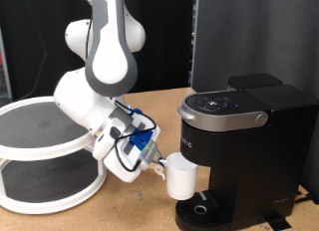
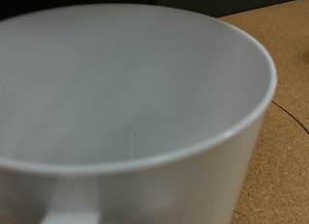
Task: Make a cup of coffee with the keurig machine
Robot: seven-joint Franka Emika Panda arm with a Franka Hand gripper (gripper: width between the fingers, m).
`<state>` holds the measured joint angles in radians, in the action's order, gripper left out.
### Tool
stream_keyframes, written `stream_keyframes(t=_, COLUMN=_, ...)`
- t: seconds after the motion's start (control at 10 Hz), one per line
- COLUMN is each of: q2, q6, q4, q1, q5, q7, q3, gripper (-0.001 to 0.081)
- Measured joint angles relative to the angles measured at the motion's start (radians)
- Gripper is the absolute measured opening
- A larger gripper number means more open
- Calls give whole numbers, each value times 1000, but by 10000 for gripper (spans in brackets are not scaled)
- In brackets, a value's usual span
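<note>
The white cup [image 1: 182, 176] is at the tip of my gripper [image 1: 162, 170], which is shut on its handle side. The cup hangs upright just under the brew head of the black keurig machine [image 1: 244, 141], a little above the round drip base [image 1: 202, 208]. The machine's silver-grey lid [image 1: 227, 107] is down. In the wrist view the cup [image 2: 126, 98] fills almost the whole picture, its inside empty and its handle at the lower edge. My fingers do not show there.
A white round two-tier stand [image 1: 40, 156] is at the exterior view's left, close behind the arm. The table is cork [image 2: 285, 98]. A dark panel [image 1: 249, 37] rises behind the machine.
</note>
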<state>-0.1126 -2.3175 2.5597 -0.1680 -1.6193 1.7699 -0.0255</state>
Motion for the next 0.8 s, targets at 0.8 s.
stream_keyframes(t=0.8, q2=-25, q6=-1, q4=4, q1=1, q5=-87, q7=76, q3=-43, gripper=70)
